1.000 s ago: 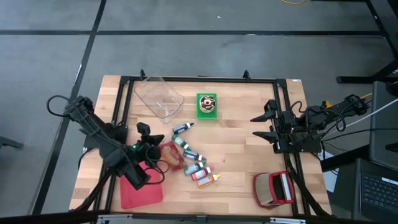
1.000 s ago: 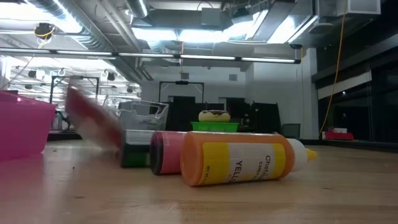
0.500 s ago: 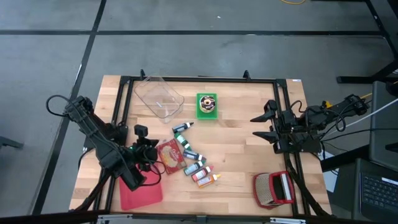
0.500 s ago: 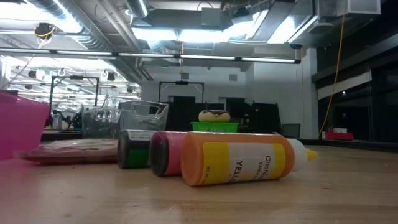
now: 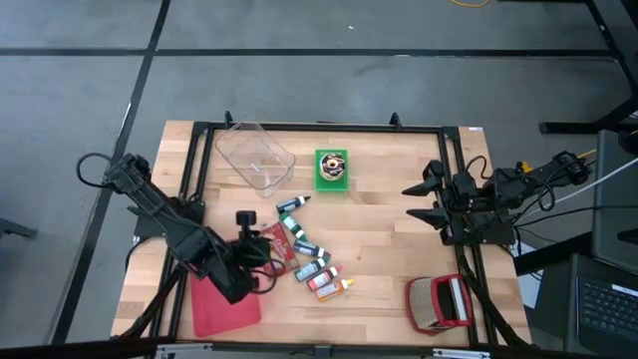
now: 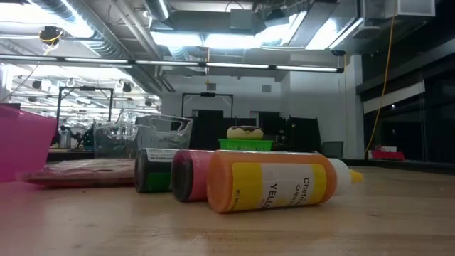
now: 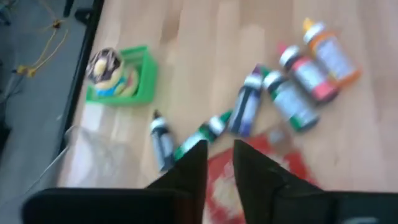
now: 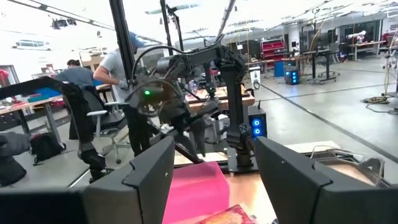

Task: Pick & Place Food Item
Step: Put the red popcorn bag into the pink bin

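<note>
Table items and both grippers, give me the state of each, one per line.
Left gripper: slightly open, above the red food packet, holding nothing.
Right gripper: open, empty, at the table's right edge.
Red food packet: lying flat.
Clear tub: empty.
Green tray: holds a doughnut.
Bottles: lying down, capped.

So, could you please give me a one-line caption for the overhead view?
Left gripper over a red food packet beside scattered bottles; right gripper waits open at the table's edge.
</note>
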